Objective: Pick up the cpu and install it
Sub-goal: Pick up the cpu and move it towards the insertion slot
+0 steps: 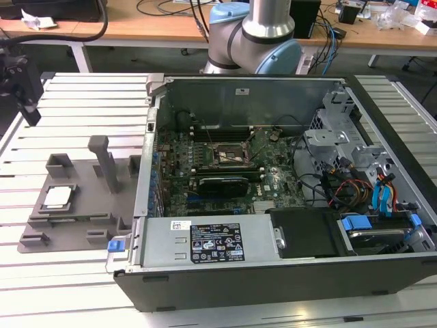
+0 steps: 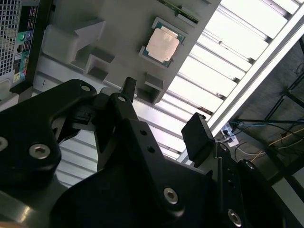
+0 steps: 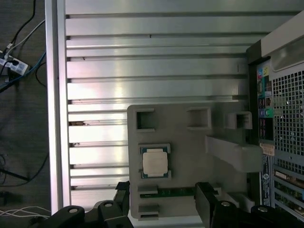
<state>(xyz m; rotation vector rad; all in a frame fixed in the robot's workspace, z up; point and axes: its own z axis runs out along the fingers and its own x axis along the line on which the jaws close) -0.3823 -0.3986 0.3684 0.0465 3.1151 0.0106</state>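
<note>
- Item: cpu (image 3: pixel 155 162), lying flat with its pale metal top upward. It is sitting in a shallow square recess of the grey tray (image 3: pixel 190 137), on the tray's side away from the computer case (image 1: pixel 287 239).
- Handling: it is reading as light, rigid and smooth-topped, and probably delicate on its hidden underside. The thin rim is offering the only purchase, so two opposite edges are looking like the place to take hold, with gentle squeeze and no tilting.
- Gripper (image 3: pixel 162 192): hanging raised above the tray, well apart from the cpu and carrying nothing, with its fingers (image 3: pixel 205 202) standing wide apart.
- Pose: the wrist is pointing down toward the tray, though the exact tilt is hard to judge.
</note>
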